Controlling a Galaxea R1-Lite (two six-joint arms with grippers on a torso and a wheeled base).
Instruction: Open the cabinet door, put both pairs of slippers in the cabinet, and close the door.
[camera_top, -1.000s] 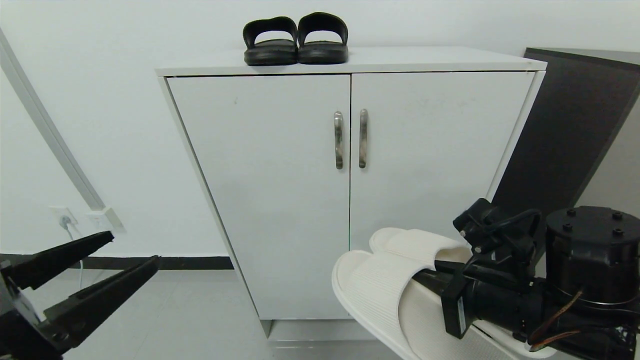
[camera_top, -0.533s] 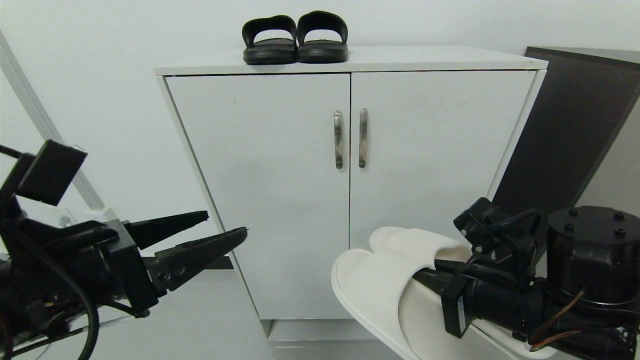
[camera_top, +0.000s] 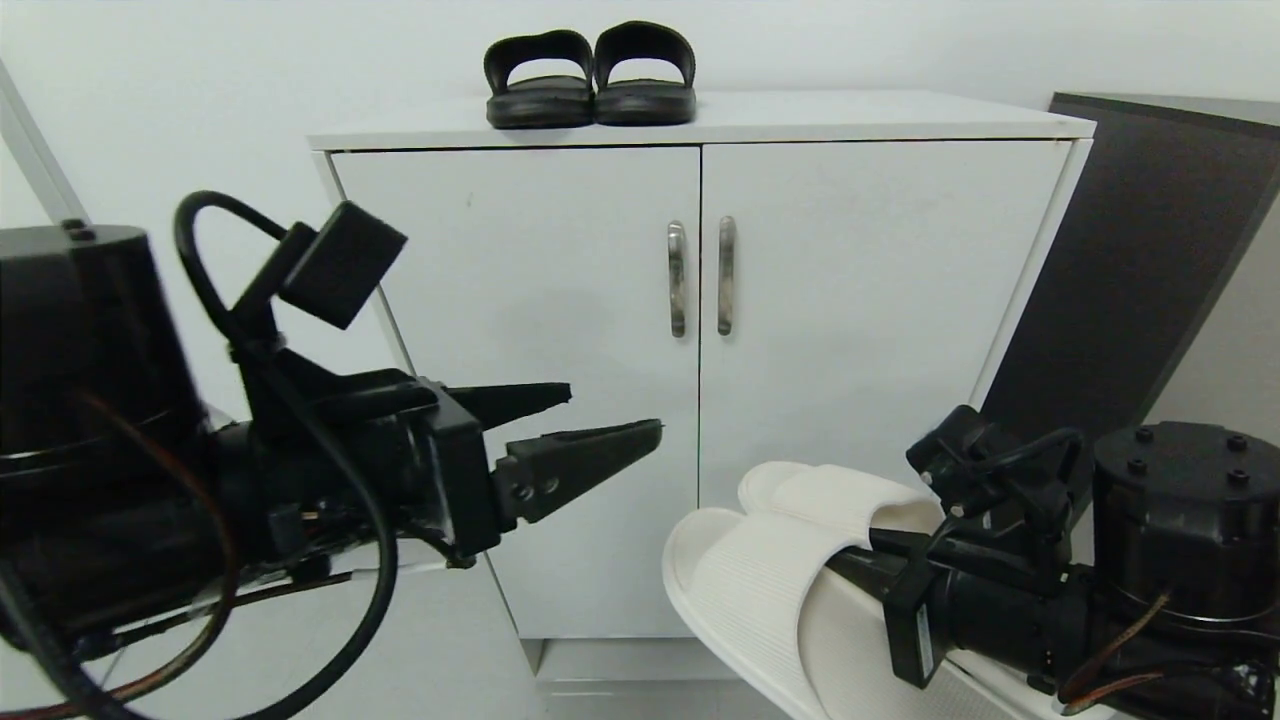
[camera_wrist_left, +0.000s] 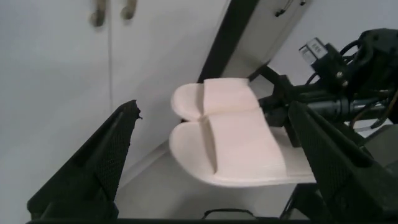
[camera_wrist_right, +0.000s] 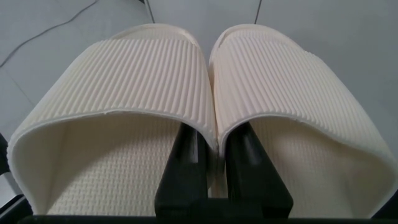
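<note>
A white two-door cabinet (camera_top: 560, 400) stands shut, with two metal handles (camera_top: 678, 279) at its middle. A black pair of slippers (camera_top: 590, 77) rests on its top. My right gripper (camera_top: 865, 560) is low at the right, shut on a white pair of slippers (camera_top: 770, 580) held side by side; its fingers (camera_wrist_right: 189, 168) sit inside the straps. In the left wrist view the white slippers (camera_wrist_left: 230, 140) hang beside the cabinet front. My left gripper (camera_top: 600, 425) is open in front of the left door, below and left of the handles, holding nothing.
A dark panel (camera_top: 1140, 260) leans against the wall right of the cabinet. The white wall (camera_top: 180, 130) and grey floor (camera_top: 450, 640) lie to the left.
My left arm has swung up and to the right, from the lower left corner to in front of the left door. The right gripper with the white slippers has barely moved.
</note>
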